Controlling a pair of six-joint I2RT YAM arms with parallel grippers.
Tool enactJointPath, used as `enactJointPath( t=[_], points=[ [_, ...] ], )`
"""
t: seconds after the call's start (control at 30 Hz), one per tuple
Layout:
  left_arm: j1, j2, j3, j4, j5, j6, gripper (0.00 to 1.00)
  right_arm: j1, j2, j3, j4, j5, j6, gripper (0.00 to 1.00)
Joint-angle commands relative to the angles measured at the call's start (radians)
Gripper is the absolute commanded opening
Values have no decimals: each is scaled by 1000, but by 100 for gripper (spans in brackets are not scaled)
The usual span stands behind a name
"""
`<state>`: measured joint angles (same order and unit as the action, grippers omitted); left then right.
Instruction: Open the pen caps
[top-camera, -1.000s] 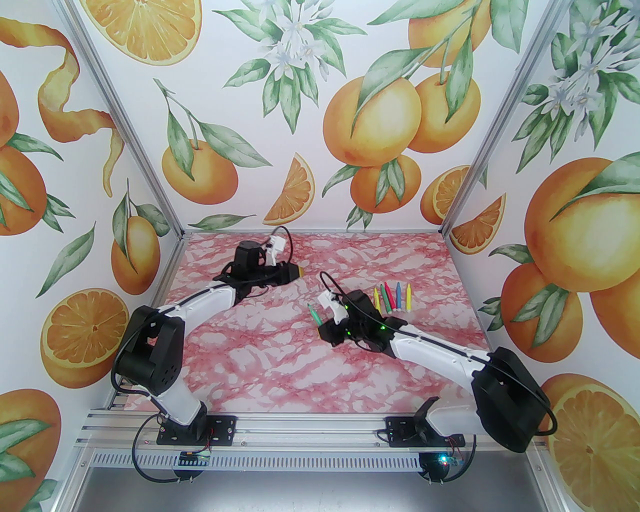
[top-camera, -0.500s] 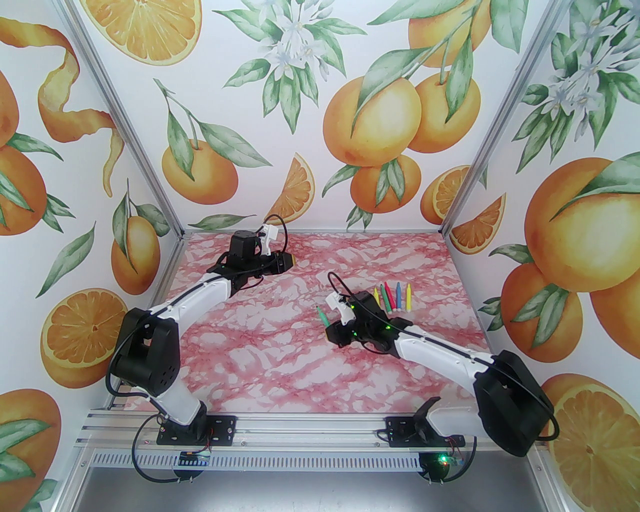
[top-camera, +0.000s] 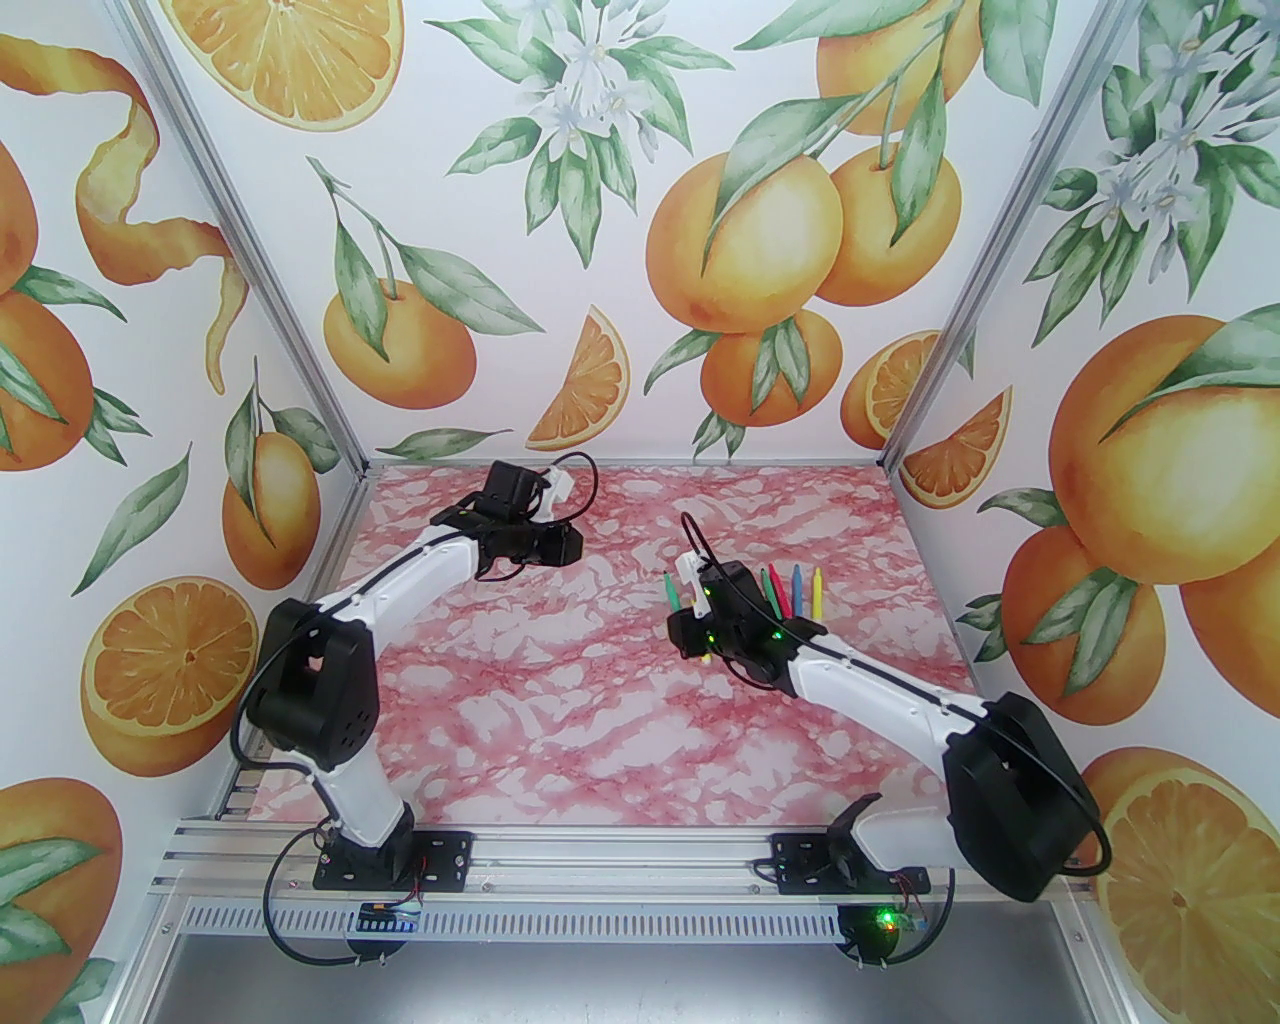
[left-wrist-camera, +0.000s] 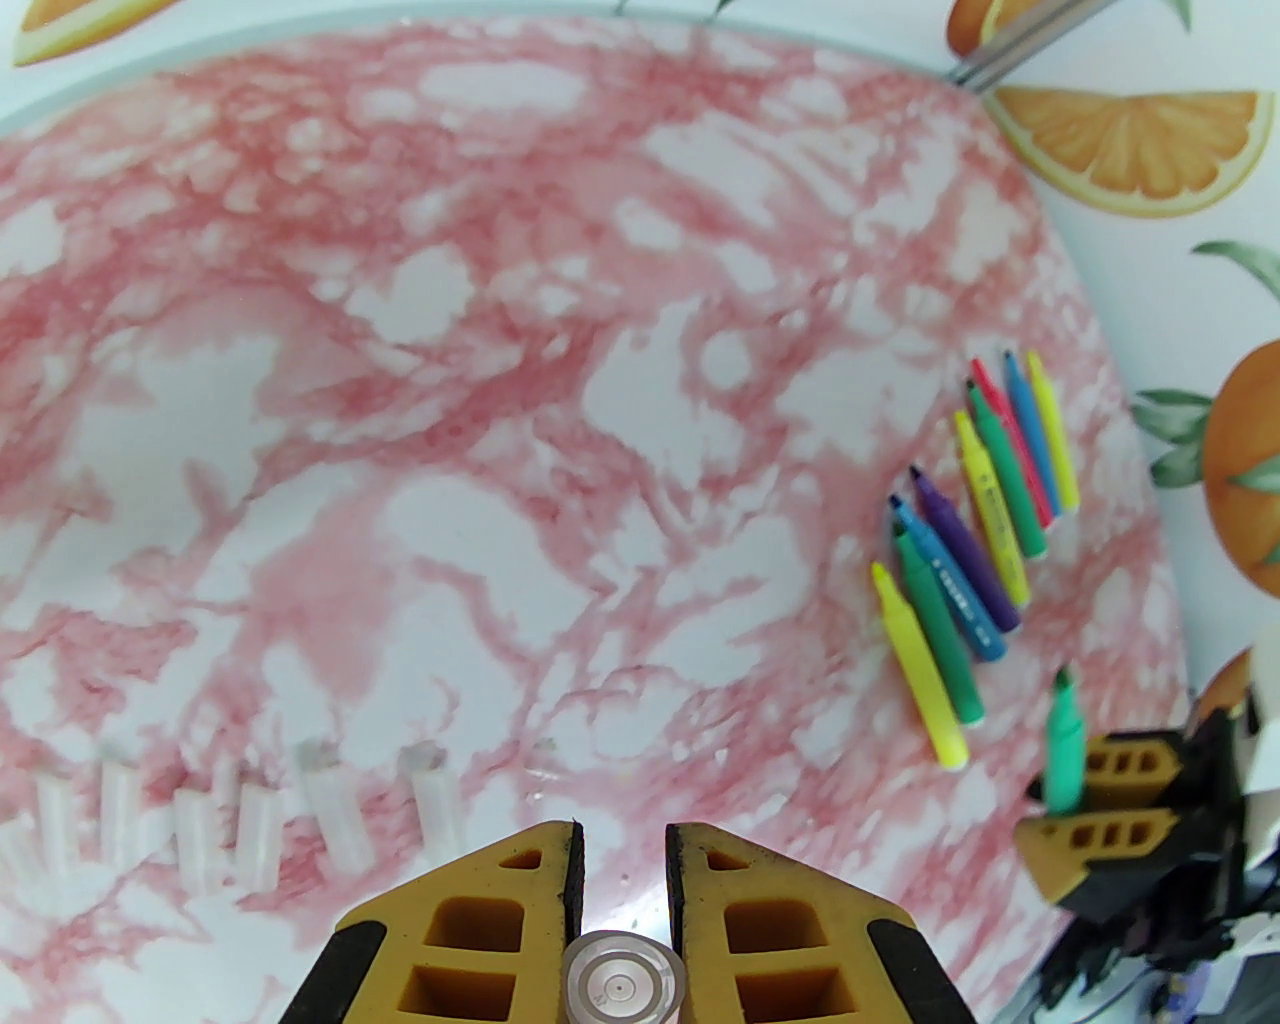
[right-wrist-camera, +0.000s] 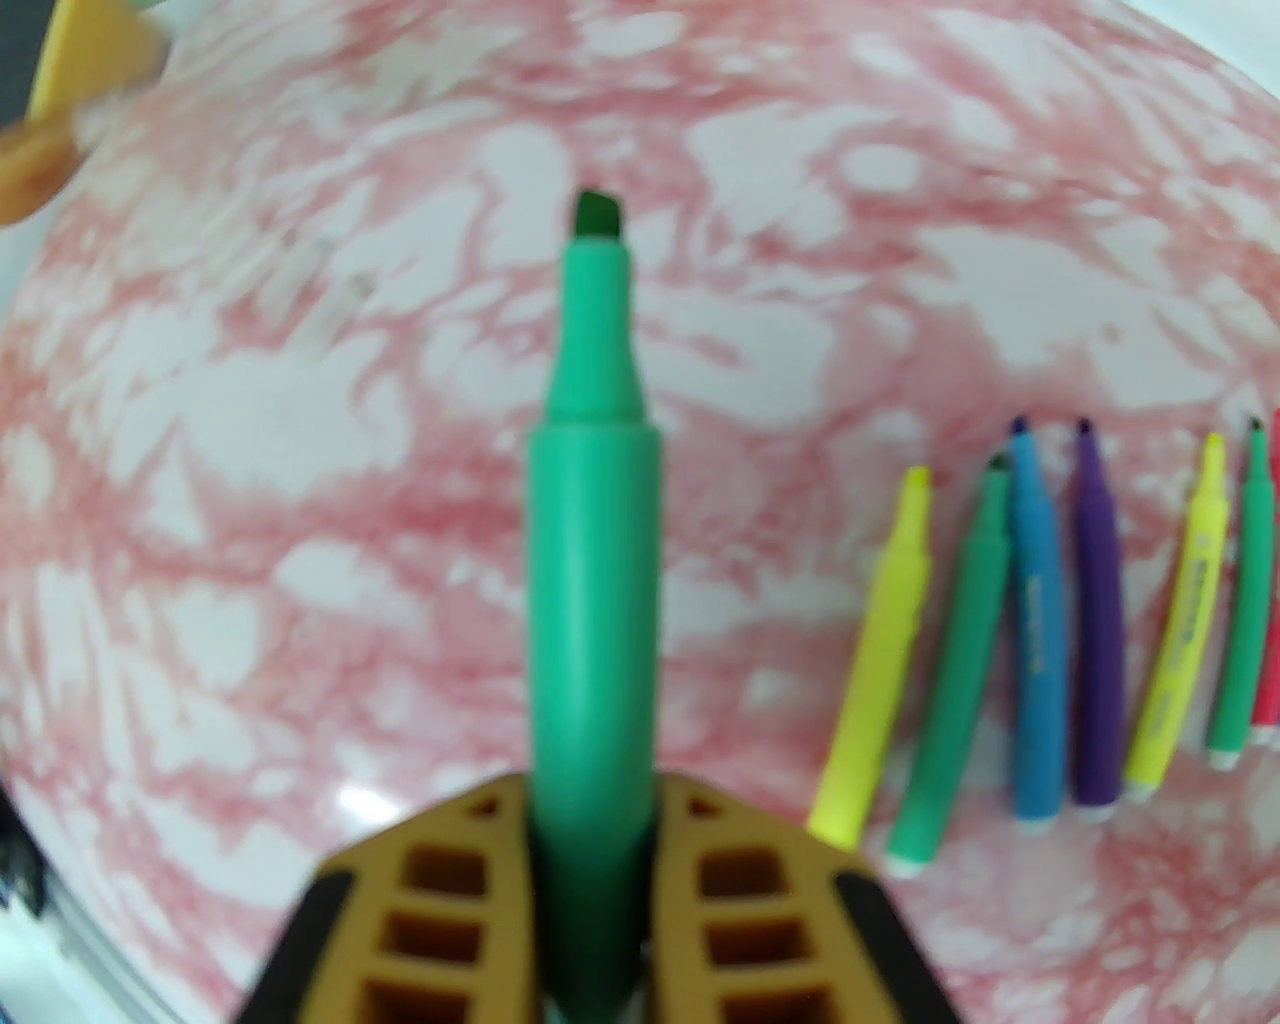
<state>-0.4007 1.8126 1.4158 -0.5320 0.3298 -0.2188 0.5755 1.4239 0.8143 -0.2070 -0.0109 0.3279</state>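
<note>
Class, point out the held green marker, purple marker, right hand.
green marker (right-wrist-camera: 592, 600): right wrist view, barrel middle.
purple marker (right-wrist-camera: 1097, 620): right wrist view, barrel middle.
right hand (right-wrist-camera: 595, 795): right wrist view, between fingertips.

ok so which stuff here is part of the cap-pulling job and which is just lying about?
Job: green marker, uncapped, in right gripper; clear cap in left gripper; uncapped markers lying in a row; pulled caps in their own row.
Not job: marbled table; orange-print walls.
</note>
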Motion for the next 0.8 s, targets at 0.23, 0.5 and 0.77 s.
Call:
enactJointPath(
  t=[0.23,0.5,0.77],
  points=[
    [-39,138,101,-137,-120,27,0,-3,104,51,-70,156,97,0],
    [-68,239,150,-148,-130,50,0,-3,216,109,-81,161,116,0],
    [-79,287,176,-158,-132,48,0,-5,283,146,-86,155,127,0]
  ],
)
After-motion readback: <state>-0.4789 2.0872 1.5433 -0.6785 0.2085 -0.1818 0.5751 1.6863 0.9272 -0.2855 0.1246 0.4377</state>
